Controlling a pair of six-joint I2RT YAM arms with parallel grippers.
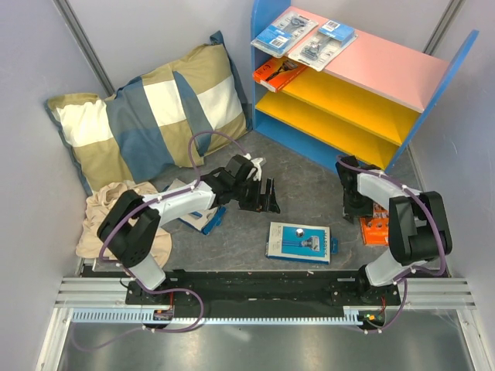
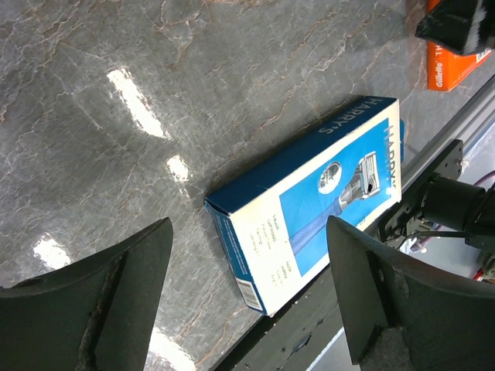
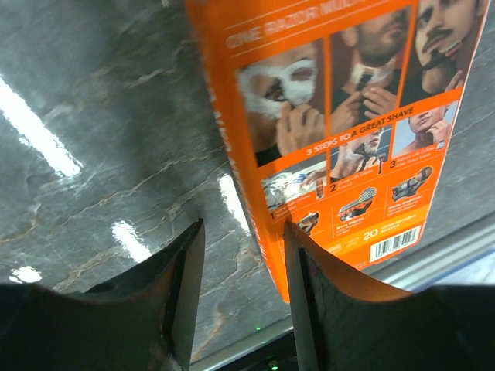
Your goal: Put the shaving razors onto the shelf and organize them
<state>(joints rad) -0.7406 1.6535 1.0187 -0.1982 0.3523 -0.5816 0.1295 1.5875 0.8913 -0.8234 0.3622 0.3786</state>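
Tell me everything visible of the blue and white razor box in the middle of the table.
The blue and white razor box is a flat cardboard pack with dark blue edges and a white and light-blue face that pictures a razor head. HARRY'S is printed on its face and side, a barcode at one end. It looks closed. It lies flat on the grey table, close to the black rail at the near edge. Nothing touches it.

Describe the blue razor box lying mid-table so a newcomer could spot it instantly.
Find the grey table in front of the shelf; look at its near part, between the left arm and right arm. A flat box lies there alone, face up. It is blue and white with a razor pictured, unlike the orange box by the right arm and the clear blister packs on the shelf.
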